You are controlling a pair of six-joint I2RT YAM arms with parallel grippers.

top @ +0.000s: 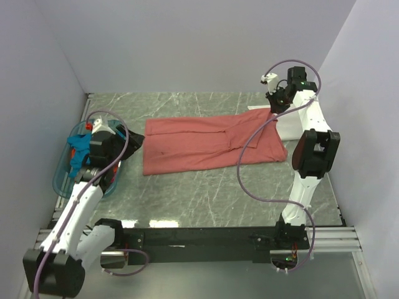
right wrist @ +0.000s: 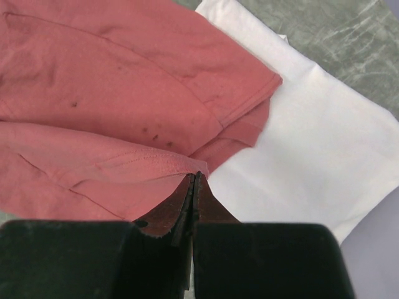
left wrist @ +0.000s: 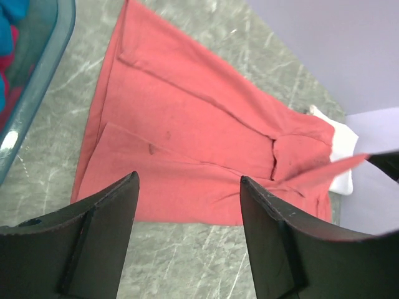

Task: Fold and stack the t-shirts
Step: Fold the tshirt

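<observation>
On table (top: pixel 187 187), dusty-red t-shirt (top: pixel 206 144) lies lengthwise left-right, neck probably right.

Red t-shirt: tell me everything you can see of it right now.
The dusty-red t-shirt is soft cloth with a few small dark spots, lying flat and partly folded lengthwise on the marbled table. Its right end overlaps a white shirt. The right gripper is shut on a hem there, holding that corner raised. The left gripper is open at its left end, holding nothing.
</observation>
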